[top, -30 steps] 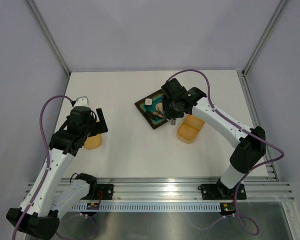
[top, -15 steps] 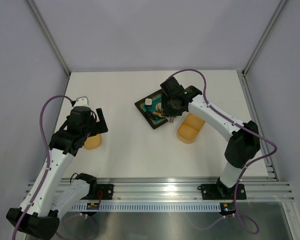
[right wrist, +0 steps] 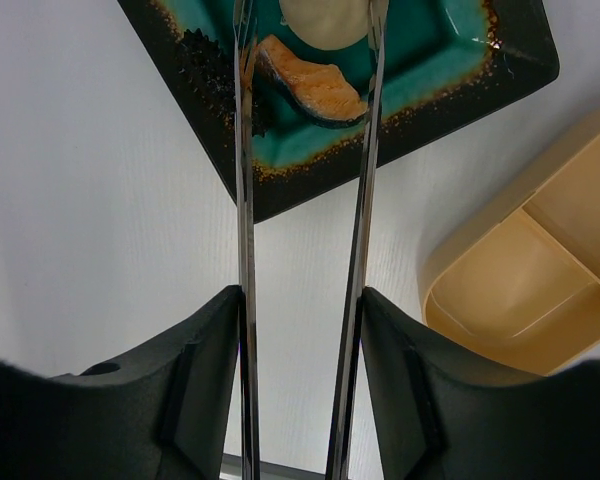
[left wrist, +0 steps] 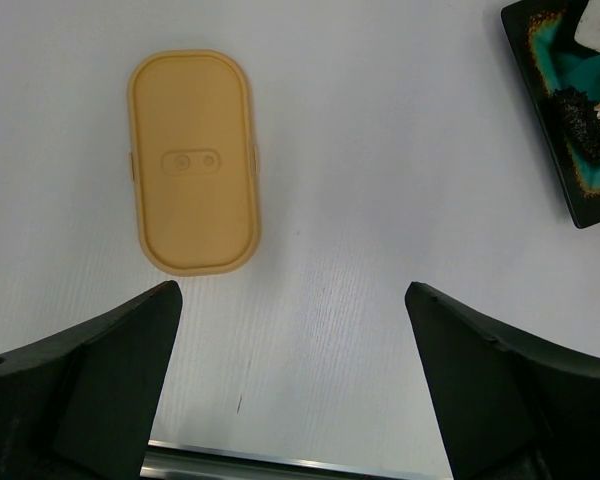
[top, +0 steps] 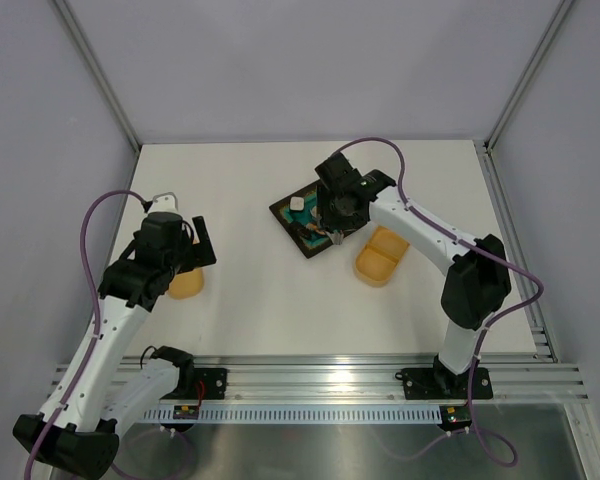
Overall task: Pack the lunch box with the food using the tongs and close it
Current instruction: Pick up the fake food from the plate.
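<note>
Right claw (right wrist: 302, 300) of mine clamps the tongs (right wrist: 245, 200), their tips straddling the orange slice (right wrist: 310, 88) on the teal plate (right wrist: 420, 125); the lunch box (right wrist: 520, 290) sits open just beside the plate; my left claw (left wrist: 290, 295) gapes wide above the lid (left wrist: 192, 162).

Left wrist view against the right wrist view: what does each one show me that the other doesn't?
Only left wrist: the lid lying flat on the table, and the white cube on the plate. Only right wrist: the tongs and the open lunch box. Both: the teal plate, the orange slice and the dark piece.
</note>
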{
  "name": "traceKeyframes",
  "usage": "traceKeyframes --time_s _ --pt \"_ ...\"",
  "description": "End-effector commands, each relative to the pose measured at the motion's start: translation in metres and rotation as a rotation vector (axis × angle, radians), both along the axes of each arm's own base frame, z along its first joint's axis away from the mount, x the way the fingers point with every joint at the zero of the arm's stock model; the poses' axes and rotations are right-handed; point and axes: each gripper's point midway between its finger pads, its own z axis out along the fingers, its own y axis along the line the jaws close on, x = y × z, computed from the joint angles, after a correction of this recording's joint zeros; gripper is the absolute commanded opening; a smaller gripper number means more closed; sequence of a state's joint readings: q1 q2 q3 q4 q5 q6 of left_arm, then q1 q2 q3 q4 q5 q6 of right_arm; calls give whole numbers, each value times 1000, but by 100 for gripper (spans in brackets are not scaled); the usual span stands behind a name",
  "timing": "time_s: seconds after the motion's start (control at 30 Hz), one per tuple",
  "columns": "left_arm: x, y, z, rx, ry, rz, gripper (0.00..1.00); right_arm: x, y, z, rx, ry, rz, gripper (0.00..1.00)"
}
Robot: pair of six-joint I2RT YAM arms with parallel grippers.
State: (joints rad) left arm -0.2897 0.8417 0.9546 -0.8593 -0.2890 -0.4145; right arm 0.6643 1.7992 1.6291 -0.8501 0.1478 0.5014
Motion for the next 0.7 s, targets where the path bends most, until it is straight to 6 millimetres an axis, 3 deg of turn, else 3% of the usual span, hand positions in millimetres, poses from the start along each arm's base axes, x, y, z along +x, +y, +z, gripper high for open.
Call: traceKeyframes --time_s 0.0,0.33,0.67 --pt "9 1 9 16 -40 2 99 20 4 15 23 -60 -13 57" --pt "9 2 9 19 -36 7 99 21 -8 13 -20 -72 -46 57" --pt "11 -1 8 6 -33 4 99 16 -6 2 -21 -46 -31 58"
